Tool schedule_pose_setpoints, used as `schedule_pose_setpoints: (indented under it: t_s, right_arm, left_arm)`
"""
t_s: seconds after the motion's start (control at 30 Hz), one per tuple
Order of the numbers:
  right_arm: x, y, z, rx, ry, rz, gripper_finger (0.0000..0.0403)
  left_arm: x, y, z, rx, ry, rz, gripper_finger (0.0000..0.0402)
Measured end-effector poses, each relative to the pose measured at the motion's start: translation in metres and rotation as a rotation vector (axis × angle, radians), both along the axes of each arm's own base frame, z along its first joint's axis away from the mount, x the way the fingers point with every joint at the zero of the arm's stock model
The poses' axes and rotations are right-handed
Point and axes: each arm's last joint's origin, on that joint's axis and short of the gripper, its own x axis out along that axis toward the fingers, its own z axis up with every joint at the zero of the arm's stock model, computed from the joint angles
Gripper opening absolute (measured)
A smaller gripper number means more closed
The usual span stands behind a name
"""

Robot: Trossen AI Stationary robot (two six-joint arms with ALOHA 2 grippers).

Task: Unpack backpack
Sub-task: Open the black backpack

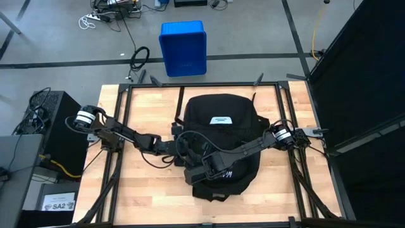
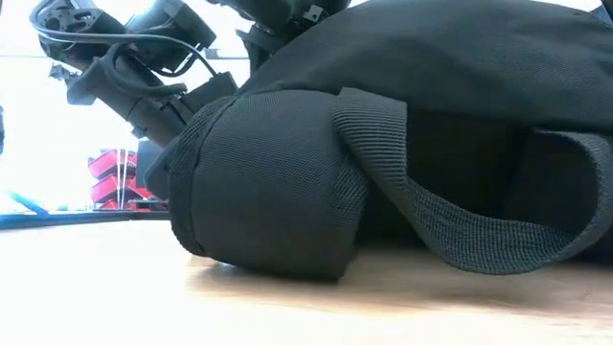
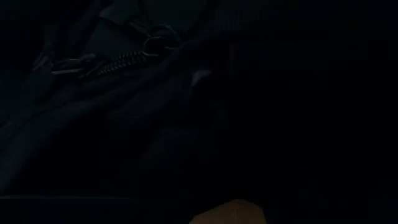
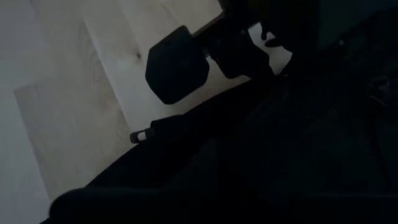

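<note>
High view: both our grippers work the backpack [image 1: 221, 142]; right [image 1: 218, 166] shut, left [image 1: 190, 158] unclear; pull zipper [image 3: 124, 61] steadily.

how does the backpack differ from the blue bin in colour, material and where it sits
The backpack is black, the blue bin bright blue. The backpack is soft fabric, with a white label and straps; the bin looks like rigid plastic. The backpack lies on the wooden table under both arms; the bin stands on the floor beyond the table's far edge. Both are containers, and the views show only the bin's inside.
</note>
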Motion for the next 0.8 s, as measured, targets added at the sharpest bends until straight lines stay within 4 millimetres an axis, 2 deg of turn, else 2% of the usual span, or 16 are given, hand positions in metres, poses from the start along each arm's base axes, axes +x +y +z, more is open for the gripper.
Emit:
schedule_pose_setpoints:
  t_s: [0.3, 0.43, 0.6, 0.8]
  right_arm:
    - [0.000, 0.001, 0.000, 0.006, 0.000, 0.004, 0.0000]
    - [0.000, 0.001, 0.000, 0.000, -0.010, -0.001, 0.0000]
    - [0.001, 0.000, 0.001, 0.009, -0.004, 0.008, 0.0000]
    - [0.000, 0.000, 0.001, 0.014, -0.001, 0.009, 0.0000]
  left_arm:
    - [-0.003, 0.000, 0.000, -0.012, 0.041, -0.009, 0.0127]
    - [-0.014, 0.003, 0.010, 0.018, 0.088, 0.026, 0.0127]
    - [-0.022, -0.002, 0.026, 0.010, 0.046, 0.006, 0.0127]
    - [-0.024, -0.006, 0.028, 0.039, 0.049, -0.006, 0.0128]
